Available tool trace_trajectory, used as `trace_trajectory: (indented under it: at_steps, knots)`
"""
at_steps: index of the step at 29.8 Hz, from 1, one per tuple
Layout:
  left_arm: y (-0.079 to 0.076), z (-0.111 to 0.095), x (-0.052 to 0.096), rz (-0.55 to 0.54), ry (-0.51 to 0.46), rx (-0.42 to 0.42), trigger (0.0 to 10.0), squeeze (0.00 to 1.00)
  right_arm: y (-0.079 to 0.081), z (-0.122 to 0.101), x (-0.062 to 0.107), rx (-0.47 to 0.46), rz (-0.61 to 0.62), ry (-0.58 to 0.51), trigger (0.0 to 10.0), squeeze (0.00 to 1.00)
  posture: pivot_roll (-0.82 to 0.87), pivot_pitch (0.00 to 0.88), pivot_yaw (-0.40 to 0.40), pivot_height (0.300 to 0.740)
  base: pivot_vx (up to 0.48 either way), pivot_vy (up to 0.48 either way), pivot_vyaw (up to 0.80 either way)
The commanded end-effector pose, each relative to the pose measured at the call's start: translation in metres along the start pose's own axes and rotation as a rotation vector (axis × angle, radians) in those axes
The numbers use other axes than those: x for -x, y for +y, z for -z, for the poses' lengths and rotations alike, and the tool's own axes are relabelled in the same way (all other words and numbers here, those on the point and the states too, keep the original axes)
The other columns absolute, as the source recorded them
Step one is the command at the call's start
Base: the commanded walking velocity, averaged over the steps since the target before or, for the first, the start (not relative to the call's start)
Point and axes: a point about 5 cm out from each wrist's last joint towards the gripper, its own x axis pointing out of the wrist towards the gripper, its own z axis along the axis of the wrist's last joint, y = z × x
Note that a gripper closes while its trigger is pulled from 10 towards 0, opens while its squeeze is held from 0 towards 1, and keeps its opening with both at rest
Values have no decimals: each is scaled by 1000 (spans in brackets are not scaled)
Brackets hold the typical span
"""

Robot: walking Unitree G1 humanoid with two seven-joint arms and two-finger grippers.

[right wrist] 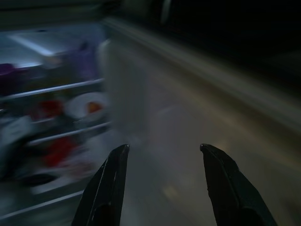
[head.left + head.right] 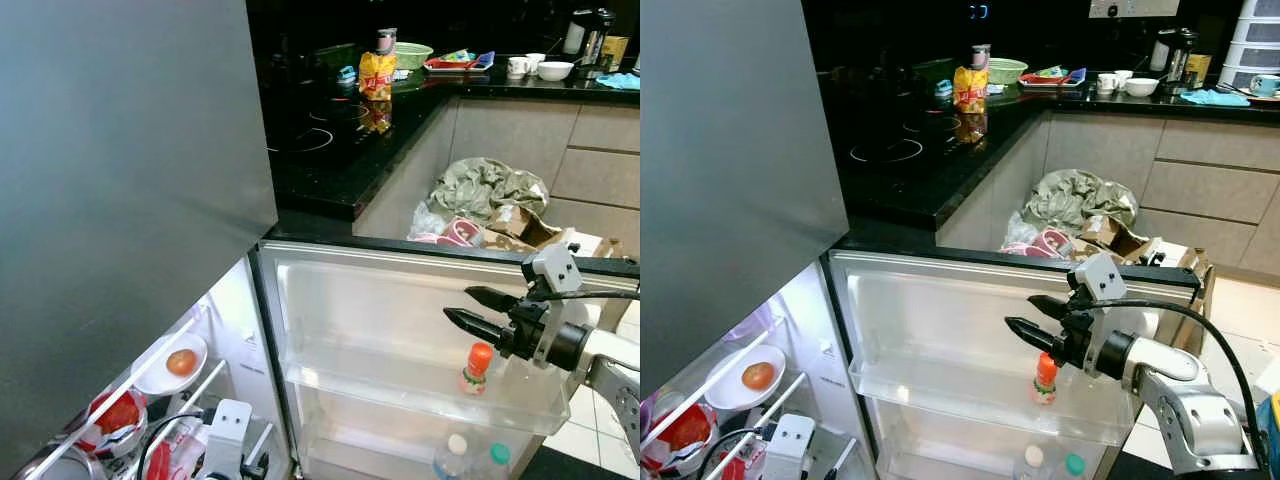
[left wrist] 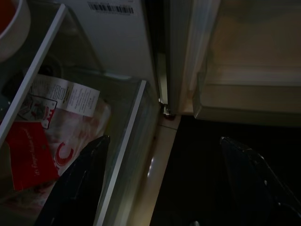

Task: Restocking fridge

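The fridge door (image 2: 400, 300) stands open in front of me, its clear upper door shelf (image 2: 420, 390) holding a small sauce bottle with an orange cap (image 2: 477, 368). My right gripper (image 2: 468, 309) hovers open and empty just above and left of that bottle, its fingers (image 1: 108, 188) pointing into the fridge. Two capped bottles (image 2: 470, 455) stand in the lower door bin. Inside the fridge at lower left, a white plate with an orange fruit (image 2: 180, 362) rests on a glass shelf. My left gripper (image 3: 160, 188) hangs open low by the fridge's bottom drawer, beside a red-and-white packet (image 3: 51, 136).
A black counter (image 2: 330, 140) with an induction hob lies beyond the door, with a yellow snack bag (image 2: 377, 75), a green bowl (image 2: 412, 52) and cups (image 2: 535, 67). A box of crumpled bags and wrappers (image 2: 490, 210) sits on the floor behind the door.
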Motion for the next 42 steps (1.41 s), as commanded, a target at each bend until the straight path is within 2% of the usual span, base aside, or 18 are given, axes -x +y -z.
trace_trajectory:
  at_steps: [1, 2, 3, 7, 9, 11, 12, 14, 15, 18, 19, 23, 25, 28, 31, 34, 38, 42]
  knots:
    - [6, -3, 0, -21, -9, -3, 10000, 0, 10, 19, -7, -32, -58, 82, 10000, 0, -139, 62, 47, 740, 0, 0, 0]
    - [6, -4, 0, -22, -10, -3, 10000, 0, 13, 27, -9, -29, -68, 118, 10000, 0, -139, 62, 47, 740, 0, 0, 0]
    - [8, -8, -1, -31, -19, -1, 10000, 0, 23, 52, -21, -48, -105, 193, 10000, 0, -131, 65, 45, 740, 0, 0, 0]
    - [9, -10, -2, -34, -22, -5, 10000, 0, 30, 64, -27, -66, -124, 225, 10000, 0, -131, 65, 45, 740, 0, 0, 0]
    - [10, -10, -2, -25, -17, -9, 10000, 0, 34, 81, -33, -71, -123, 261, 10000, 0, -123, 73, 47, 740, 0, 0, 0]
    - [11, -7, -1, -13, 3, -26, 10000, 0, 33, 108, -38, -21, -58, 344, 10000, 0, -123, 77, 49, 740, 0, 0, 0]
    - [11, -7, -1, -13, 3, -26, 10000, 0, 33, 108, -38, -21, -58, 344, 10000, 0, -123, 77, 49, 740, 0, 0, 0]
    - [11, -2, 0, -3, 29, -40, 10000, 0, 22, 135, -45, 30, 130, 403, 10000, 0, -122, 83, 52, 740, 0, 0, 0]
    - [11, -2, 0, -3, 29, -40, 10000, 0, 22, 135, -45, 30, 130, 403, 10000, 0, -122, 83, 52, 740, 0, 0, 0]
    - [7, 5, 1, -4, 63, -52, 10000, 0, 11, 175, -39, -6, 491, 454, 10000, 0, -123, 76, 25, 740, 0, 0, 0]
    - [7, 5, 1, -4, 63, -52, 10000, 0, 11, 175, -39, -6, 491, 454, 10000, 0, -123, 76, 25, 740, 0, 0, 0]
    - [5, 11, 2, -1, 83, -70, 10000, 0, 18, 201, -29, -105, 571, 490, 10000, 0, -122, 58, 10, 740, 0, 0, 0]
    - [2, 15, 4, -5, 77, -47, 10000, 0, 31, 237, -8, -213, 671, 604, 10000, 0, -114, 20, 8, 740, 0, 0, 0]
    - [0, 16, 4, -2, 79, -29, 10000, 0, 36, 250, 2, -239, 722, 656, 10000, 0, -102, 36, 3, 740, 0, 0, 0]
    - [-4, 16, 4, 20, 73, -22, 10000, 0, 43, 261, 8, -327, 759, 659, 10000, 0, -100, 7, 6, 740, 0, 0, 0]
    - [-5, 20, 5, 13, 89, -24, 10000, 0, 49, 270, 11, -384, 786, 671, 10000, 0, -101, 36, 9, 740, 0, 0, 0]
    - [-5, 26, 7, -4, 111, 13, 10000, 0, 51, 273, 13, -374, 827, 643, 10000, 0, -106, 50, 30, 740, 0, 0, 0]
    - [-5, 30, 9, 1, 126, 12, 10000, 0, 52, 274, 15, -368, 861, 619, 10000, 0, -114, 65, 48, 740, 0, 0, 0]
